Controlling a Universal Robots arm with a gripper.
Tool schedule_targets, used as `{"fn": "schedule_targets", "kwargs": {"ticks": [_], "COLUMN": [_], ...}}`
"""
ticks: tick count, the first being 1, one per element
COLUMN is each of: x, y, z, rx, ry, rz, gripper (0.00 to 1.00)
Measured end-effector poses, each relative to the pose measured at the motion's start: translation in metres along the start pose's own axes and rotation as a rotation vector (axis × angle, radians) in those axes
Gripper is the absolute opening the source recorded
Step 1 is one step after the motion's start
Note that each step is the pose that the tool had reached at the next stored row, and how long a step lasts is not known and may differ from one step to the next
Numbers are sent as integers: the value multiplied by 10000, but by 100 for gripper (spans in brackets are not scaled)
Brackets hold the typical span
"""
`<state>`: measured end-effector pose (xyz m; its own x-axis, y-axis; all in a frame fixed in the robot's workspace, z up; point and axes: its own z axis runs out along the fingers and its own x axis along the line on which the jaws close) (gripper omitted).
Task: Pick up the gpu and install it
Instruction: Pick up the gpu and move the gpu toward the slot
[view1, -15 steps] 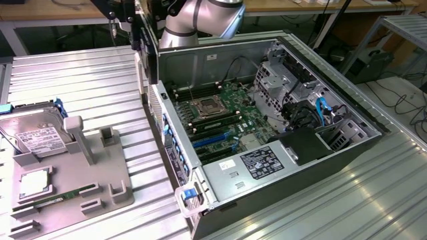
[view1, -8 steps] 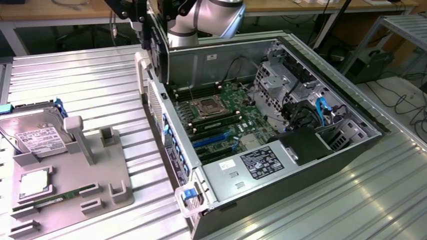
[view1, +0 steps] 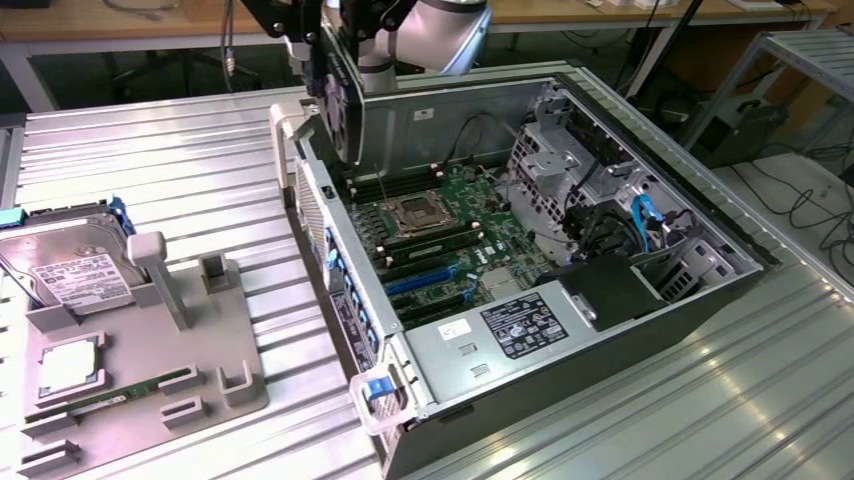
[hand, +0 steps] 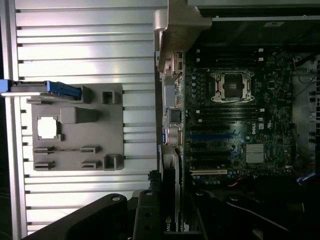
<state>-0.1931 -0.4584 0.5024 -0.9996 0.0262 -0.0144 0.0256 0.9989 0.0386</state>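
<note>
Ribbed metal worktop (view1: 187, 150) carries an open case (view1: 667, 300) lying on its side with its board (view1: 454, 230) facing up. Wooden benches and cables fill the room behind. On the exterior view's left, a grey tray (view1: 200, 400) holds a hard drive (view1: 74, 270), a processor (view1: 67, 365) and a memory stick (view1: 120, 395).

The gpu (view1: 342, 95) hangs in the air over the far corner of the case on the exterior view's left, well above the board, with its flat faces upright. The wrist view shows it edge-on (hand: 171, 190), roughly over the case's rear wall, beside the slots (hand: 210, 136) rather than above them. A pale metal strip (hand: 177, 25) at its far end looks like its bracket.

The fingers (hand: 145, 220) are pinched narrow on the card's upper edge, one on each face, and they alone carry it.

The card is probably light, stiff and thin, but fragile, with bare parts on its faces and a contact edge that should not be knocked. Its smooth faces could slip or swing in a pinch. A hold on the top edge seems sound, since it leaves the lower edge and the bracket free.

The arm (view1: 441, 30) comes in from the far side, high over the case, with its wrist pointing straight down so that the card hangs plumb.
</note>
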Motion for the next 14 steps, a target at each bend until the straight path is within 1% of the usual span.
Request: {"fn": "schedule_targets", "kwargs": {"ticks": [5,6,12,14], "x": [-114,-153,-272,-332], "y": [3,4,7,8], "z": [4,6,11,13], "rx": [2,1,2,3], "ry": [0,0,0,0], "rz": [0,0,0,0], "gripper": [27,27,27,27]}}
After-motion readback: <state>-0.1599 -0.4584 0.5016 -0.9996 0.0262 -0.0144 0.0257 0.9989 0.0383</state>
